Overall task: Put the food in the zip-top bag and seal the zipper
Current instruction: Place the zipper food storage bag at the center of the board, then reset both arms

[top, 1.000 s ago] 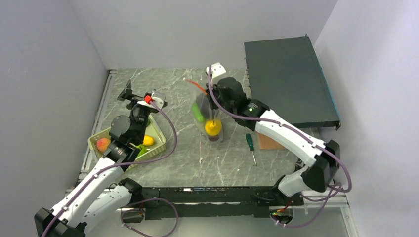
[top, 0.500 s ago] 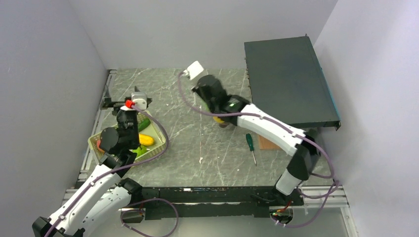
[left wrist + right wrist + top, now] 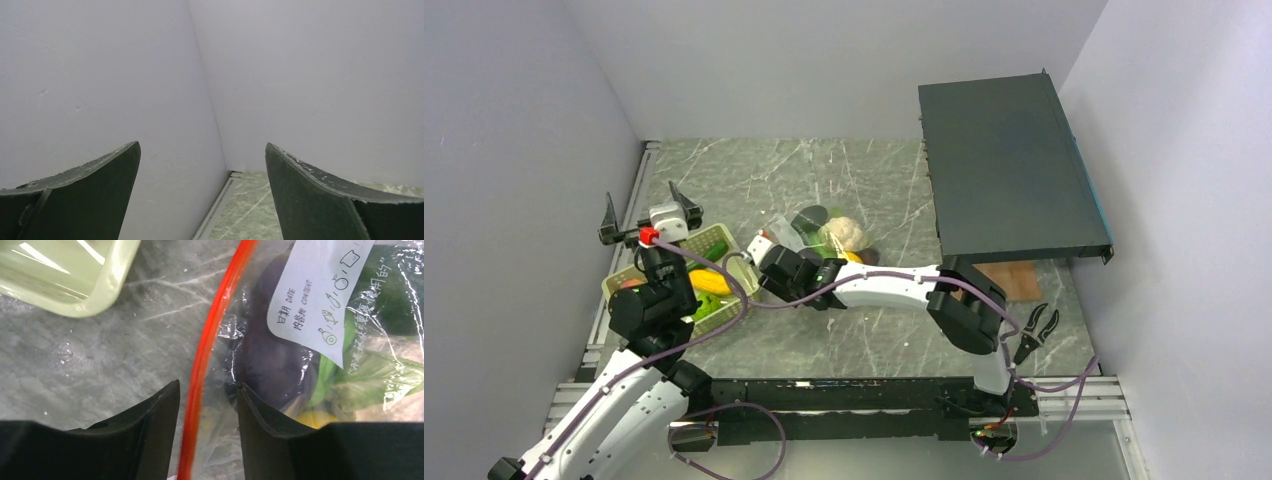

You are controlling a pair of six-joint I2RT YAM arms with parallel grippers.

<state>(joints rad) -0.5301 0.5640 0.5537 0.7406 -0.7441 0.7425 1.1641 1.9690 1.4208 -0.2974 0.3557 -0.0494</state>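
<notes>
Only the right wrist view gets close to the zipper (image 3: 206,345). The red-orange strip runs between the two fingers of the right gripper (image 3: 207,390). Its jaws stand narrow but apart, with a gap on each side of the strip, so nothing is pinched. Through the clear film of the zip-top bag (image 3: 260,450) the same view shows a dark purple piece (image 3: 272,360) just behind the strip. A yellow piece (image 3: 314,419) lies below it, with green leaves (image 3: 370,377) and a white printed label (image 3: 320,295) alongside. A corner of the light green basket (image 3: 75,285) lies near the strip, not touching it.

The top view gives the layout that the wrist views lack. The bag lies around the middle of the table (image 3: 864,330), with a whitish-green piece (image 3: 845,232) at its far right end. The right arm reaches across to the bag's left end. Whether the mouth is sealed cannot be told.

The basket sits by the table's left edge and holds a yellow item (image 3: 709,281), a green item (image 3: 712,250) and an orange-red item (image 3: 629,285). The left gripper (image 3: 648,212) is raised above the basket's far end, jaws spread wide and empty. Its wrist view shows only the wall corner and a sliver of table. A dark flat panel (image 3: 1014,170) covers the far right corner, and pliers (image 3: 1034,330) lie near the near right corner.
</notes>
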